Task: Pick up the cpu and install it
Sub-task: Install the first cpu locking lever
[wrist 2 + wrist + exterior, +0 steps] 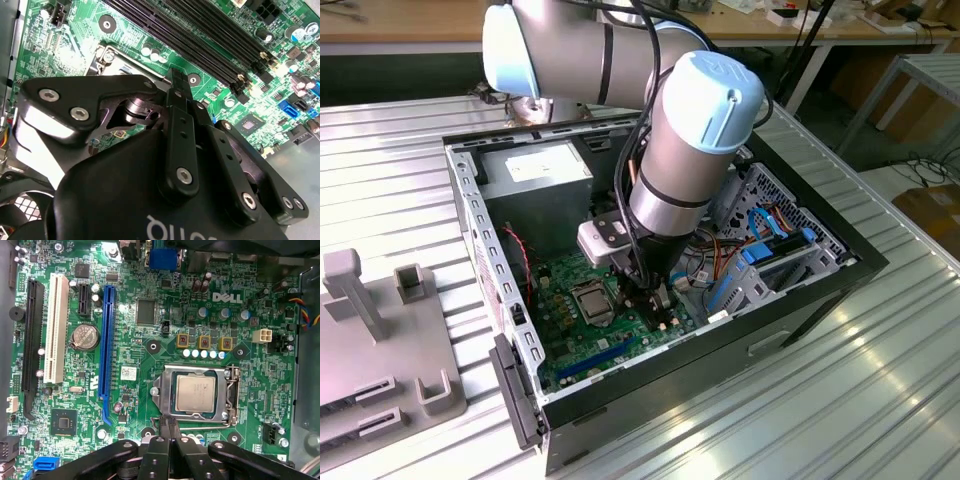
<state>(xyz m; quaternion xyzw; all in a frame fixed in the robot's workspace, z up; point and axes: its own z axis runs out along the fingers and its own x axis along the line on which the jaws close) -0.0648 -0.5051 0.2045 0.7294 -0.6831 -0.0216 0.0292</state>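
The cpu sits in the socket, hand pinched together beside it.

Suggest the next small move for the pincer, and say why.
Probably lift straight up a little: the small silvery square cpu already lies inside the metal-framed socket, and the shut pincer sits at that socket's edge with nothing visibly held.

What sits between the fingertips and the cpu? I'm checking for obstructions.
In the first wrist view, just the metal socket frame edge separates the shut gripper from the cpu seated in the socket.
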